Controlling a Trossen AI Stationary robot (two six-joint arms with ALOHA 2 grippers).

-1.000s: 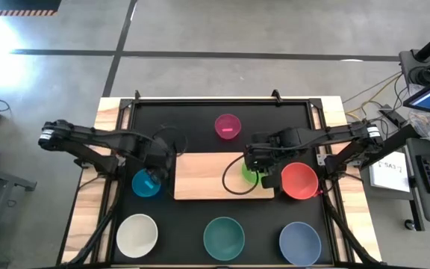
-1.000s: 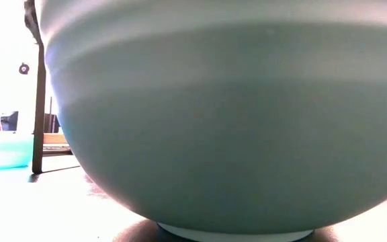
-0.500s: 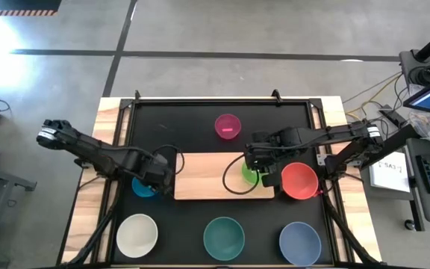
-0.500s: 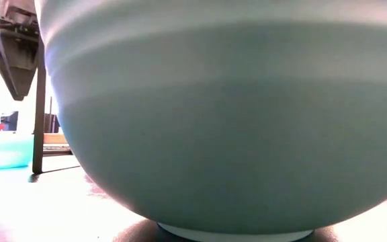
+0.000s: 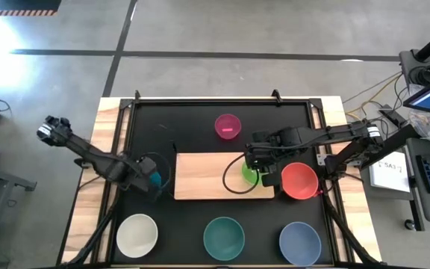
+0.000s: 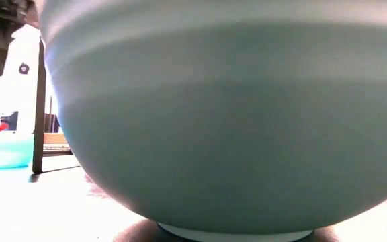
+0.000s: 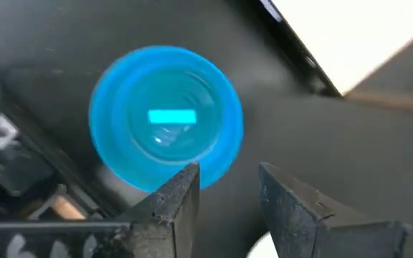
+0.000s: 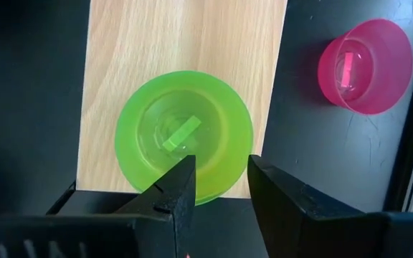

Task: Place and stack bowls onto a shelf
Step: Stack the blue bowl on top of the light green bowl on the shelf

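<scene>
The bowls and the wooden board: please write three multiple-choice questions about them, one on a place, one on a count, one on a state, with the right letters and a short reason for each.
1. Where is the green bowl?
A. on the right end of the wooden board
B. beside the white bowl
C. inside the red bowl

2. How many bowls stand in the front row of the table, nearest the low camera?
A. one
B. three
C. five

3. How is the left gripper over the blue bowl?
A. shut on the rim
B. open, holding nothing
C. carrying a pink bowl

Answers:
1 A, the high view shows it on the board's right end, under the right gripper.
2 B, white, the teal bowl and the grey-blue bowl.
3 B, the left wrist view shows bare table between the fingers.
</scene>
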